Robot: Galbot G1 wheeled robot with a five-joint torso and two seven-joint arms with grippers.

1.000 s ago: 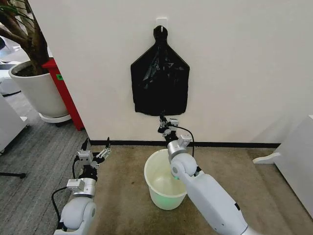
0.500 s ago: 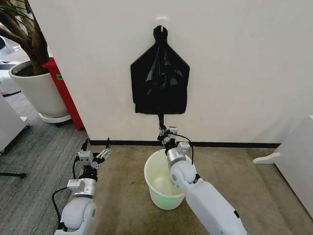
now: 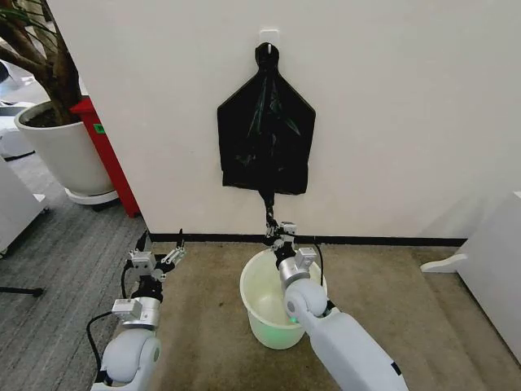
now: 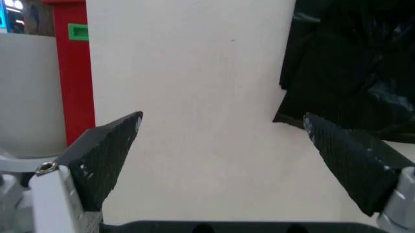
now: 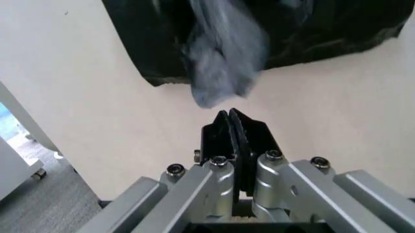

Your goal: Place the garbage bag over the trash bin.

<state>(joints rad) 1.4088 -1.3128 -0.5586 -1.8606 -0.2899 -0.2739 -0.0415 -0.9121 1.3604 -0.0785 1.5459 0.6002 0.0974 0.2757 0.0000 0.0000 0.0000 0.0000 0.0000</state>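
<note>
Lowered since before: right pincer (image 3: 272, 226), garbage bag (image 3: 268, 198) strand loose.

A white planter (image 3: 57, 151) holding a tree (image 3: 37, 49) stands on grey carpet (image 3: 57, 261), beside a red panel (image 3: 106, 155) against the white wall (image 3: 391, 106), well beyond the left hand (image 3: 159, 246).

Glossy, crinkled black plastic film of the garbage bag (image 3: 267, 204) (smooth cream-white plastic for the trash bin (image 3: 262, 301)).
</note>
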